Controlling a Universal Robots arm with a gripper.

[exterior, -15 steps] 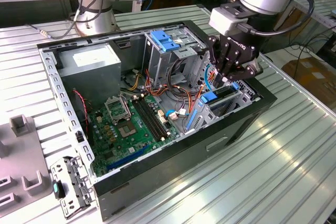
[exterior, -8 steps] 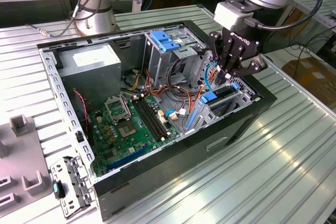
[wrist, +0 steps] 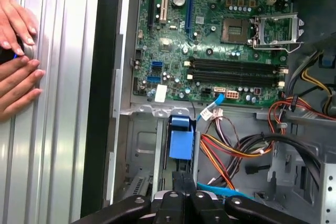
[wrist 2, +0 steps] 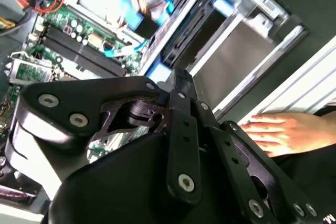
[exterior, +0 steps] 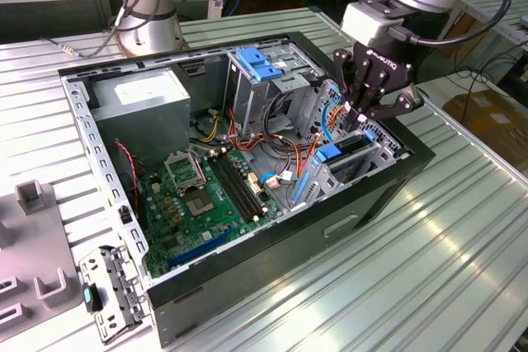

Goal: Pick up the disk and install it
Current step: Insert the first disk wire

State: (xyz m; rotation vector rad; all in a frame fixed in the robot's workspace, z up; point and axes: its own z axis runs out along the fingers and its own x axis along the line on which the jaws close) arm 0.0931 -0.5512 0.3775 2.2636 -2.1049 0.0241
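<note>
The disk [exterior: 346, 146] stands on edge in the drive bay at the exterior view's right end of the open computer case [exterior: 247, 286], with its blue side rail facing up. The first wrist view has that blue rail [wrist: 181, 142] between the bay's metal walls. In the second wrist view the disk [wrist 2: 186, 38] is a dark slab with blue ends. My gripper [exterior: 356, 124] hangs right over the disk's upper edge with its fingers together. Both wrist views have the shut fingertips [wrist: 184, 179] [wrist 2: 181, 77] at the rail's end; I cannot tell if they touch it.
The motherboard [exterior: 206, 195], a grey power supply box [exterior: 140, 105] and a bare blue bracket [exterior: 260, 63] fill the case. Orange and blue cables [wrist: 247, 145] run beside the bay. A person's hands [wrist: 16, 61] rest on the ribbed table beside the case. A second arm's base [exterior: 148, 14] stands behind.
</note>
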